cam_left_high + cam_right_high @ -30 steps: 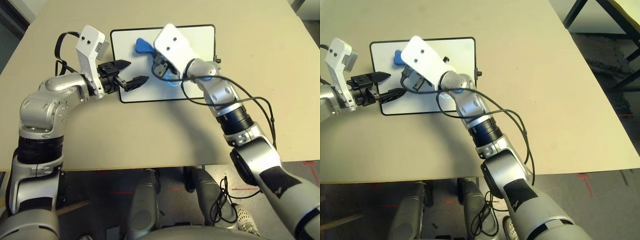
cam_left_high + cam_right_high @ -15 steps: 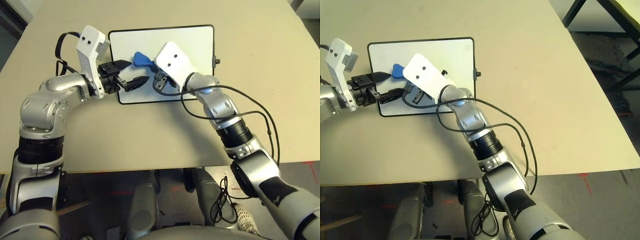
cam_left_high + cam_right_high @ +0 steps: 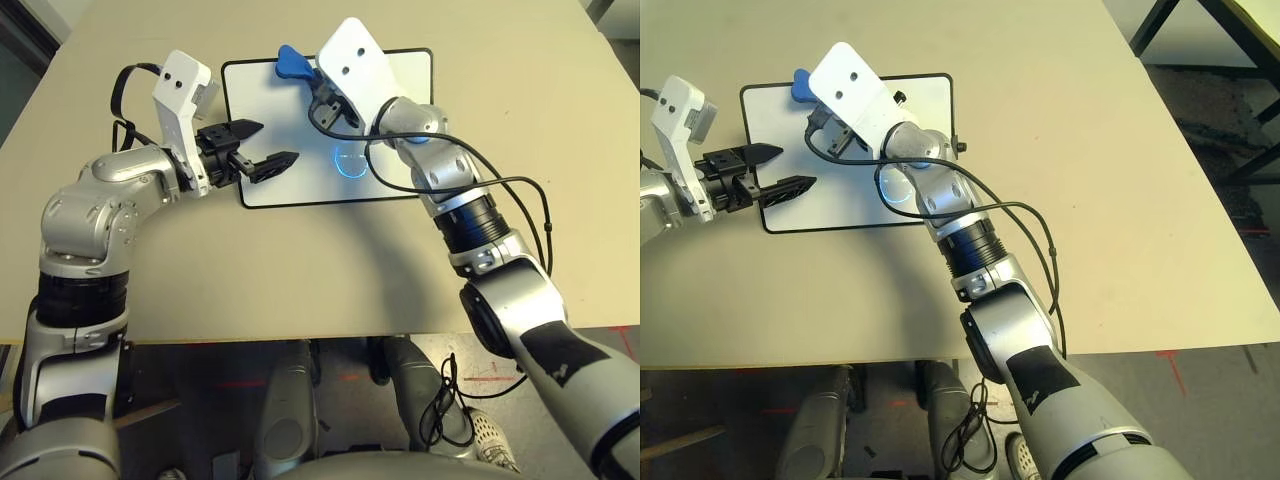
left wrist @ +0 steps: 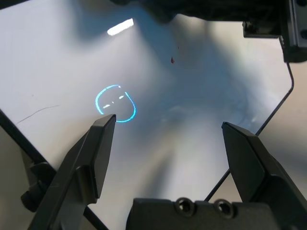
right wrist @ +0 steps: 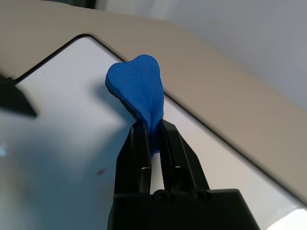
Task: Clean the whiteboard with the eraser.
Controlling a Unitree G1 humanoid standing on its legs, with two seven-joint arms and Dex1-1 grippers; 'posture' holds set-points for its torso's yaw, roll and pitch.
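Nearest, the left hand (image 3: 262, 145) hangs over the whiteboard's (image 3: 400, 180) left edge, its two black fingers (image 4: 96, 153) spread wide with nothing between them. The whiteboard lies flat on the beige counter (image 3: 300, 270), long axis running left to right. A light blue doodle (image 3: 350, 162), a rounded outline with short dashes inside, sits near its middle; a tiny red speck (image 4: 172, 60) lies beyond it. Farther back, the right hand (image 5: 152, 132) pinches the blue eraser (image 3: 292, 64) tightly at its narrow waist. The eraser's long axis runs along the fingers, its broad lobe pointing away over the board's far edge. Its gripped end is hidden between the fingers, and the right arm covers part of the board.
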